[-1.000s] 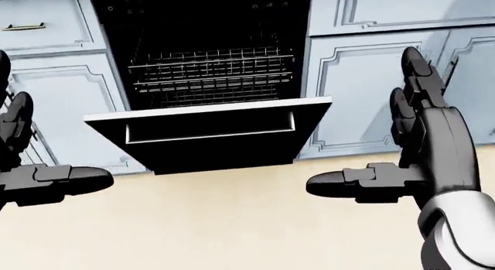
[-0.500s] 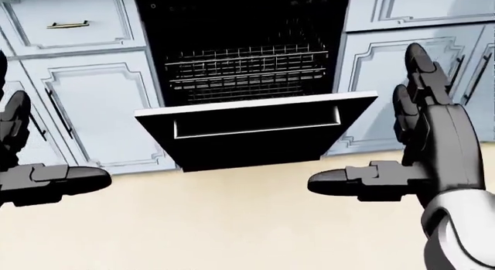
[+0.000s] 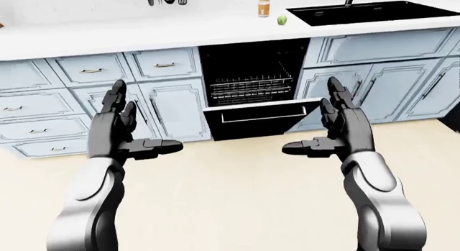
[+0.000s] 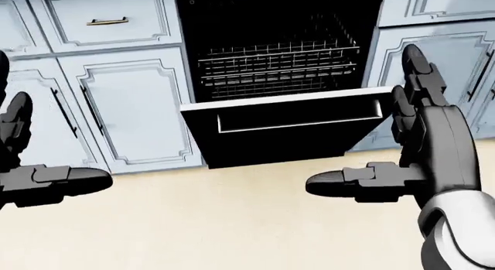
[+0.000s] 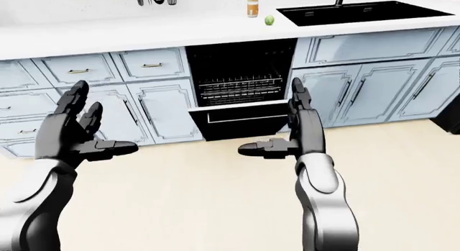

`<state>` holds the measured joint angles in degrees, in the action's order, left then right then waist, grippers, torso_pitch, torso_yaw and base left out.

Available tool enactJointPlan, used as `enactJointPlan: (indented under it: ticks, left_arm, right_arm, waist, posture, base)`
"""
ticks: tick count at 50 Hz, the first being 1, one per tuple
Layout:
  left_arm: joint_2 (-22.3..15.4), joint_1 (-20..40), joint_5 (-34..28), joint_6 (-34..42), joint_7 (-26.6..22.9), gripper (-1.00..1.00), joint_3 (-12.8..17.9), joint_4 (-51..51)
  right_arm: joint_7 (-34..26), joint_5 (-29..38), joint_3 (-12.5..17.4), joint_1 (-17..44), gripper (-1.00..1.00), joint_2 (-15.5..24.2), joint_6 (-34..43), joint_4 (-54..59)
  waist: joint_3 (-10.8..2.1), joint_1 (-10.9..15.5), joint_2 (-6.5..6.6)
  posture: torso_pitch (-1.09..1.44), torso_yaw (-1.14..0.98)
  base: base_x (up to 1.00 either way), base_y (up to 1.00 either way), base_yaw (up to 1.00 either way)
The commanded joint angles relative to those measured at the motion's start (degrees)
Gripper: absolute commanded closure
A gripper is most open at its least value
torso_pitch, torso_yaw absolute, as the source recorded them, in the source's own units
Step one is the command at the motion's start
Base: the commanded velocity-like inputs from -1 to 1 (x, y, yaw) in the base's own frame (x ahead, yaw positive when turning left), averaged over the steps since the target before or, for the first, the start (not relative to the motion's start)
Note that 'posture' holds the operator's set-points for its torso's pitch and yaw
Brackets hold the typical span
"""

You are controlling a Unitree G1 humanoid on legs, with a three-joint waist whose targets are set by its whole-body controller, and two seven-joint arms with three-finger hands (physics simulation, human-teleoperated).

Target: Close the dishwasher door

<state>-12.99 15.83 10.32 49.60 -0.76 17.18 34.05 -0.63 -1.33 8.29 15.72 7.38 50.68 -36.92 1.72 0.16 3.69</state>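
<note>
The door (image 3: 260,118) hangs partly lowered from the dishwasher (image 3: 253,73), beyond and between the two raised hands, its long edge running crosswise to the robot; it lies apart from both. The right hand (image 3: 338,133) stands nearer it, just right of and below the door's right corner, while the left hand (image 3: 118,133) is well off to the door's left; both are open, fingers spread, gripping nothing. The left-eye view shows the counter (image 3: 144,35) and sink (image 3: 370,12) above, whereas the head view gives the rack (image 4: 277,66) and the door's inner recess larger.
</note>
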Motion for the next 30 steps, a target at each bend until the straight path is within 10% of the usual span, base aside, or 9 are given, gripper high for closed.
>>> enactJointPlan:
  ticks: [1, 10, 18, 23, 27, 30]
  left_arm:
    - [-0.4, 1.8, 0.2, -1.9, -0.2, -1.00, -0.5, 2.2]
    - [-0.3, 1.6, 0.0, -2.6, -0.4, -1.00, -0.6, 1.7]
    - [-0.3, 1.6, -0.1, -2.4, -0.4, -1.00, -0.6, 1.8]
    - [-0.2, 1.8, -0.1, -2.2, -0.3, -1.00, -0.6, 2.0]
    - [-0.3, 1.8, 0.0, -1.7, -0.2, -1.00, -0.5, 2.4]
    - [-0.2, 1.7, -0.1, -2.3, -0.3, -1.00, -0.6, 1.9]
  right_arm:
    - [0.3, 0.5, 1.4, 1.7, -1.00, 0.8, -1.9, -2.4]
    - [0.2, 0.7, 1.4, 1.7, -1.00, 0.8, -1.5, -2.8]
    - [0.1, 0.8, 1.4, 1.6, -1.00, 0.9, -2.0, -2.4]
    - [0.1, 0.9, 1.5, 1.7, -1.00, 0.8, -1.6, -2.6]
    - [0.0, 1.2, 1.1, 1.9, -1.00, 1.0, -1.4, -3.0]
    - [0.0, 0.9, 1.4, 1.9, -1.00, 0.6, -2.0, -2.7]
  waist:
    - [-1.24, -0.4, -0.47]
    - [-1.04, -0.8, -7.64]
    - [-0.85, -0.9, -4.73]
    - [-2.34, -1.4, 2.21]
    - [-0.24, -0.5, -1.24]
    - [-0.57, -0.7, -1.23]
  posture:
    - [0.00, 0.00]
    - [0.00, 0.00]
    - [0.00, 0.00]
    - [0.00, 0.00]
    - [0.00, 0.00]
    - [0.00, 0.00]
  base:
    - [0.00, 0.38, 0.00]
    - [0.00, 0.37, 0.00]
    - [0.00, 0.37, 0.00]
    - [0.00, 0.38, 0.00]
    - [0.00, 0.26, 0.00]
    - [0.00, 0.00, 0.00]
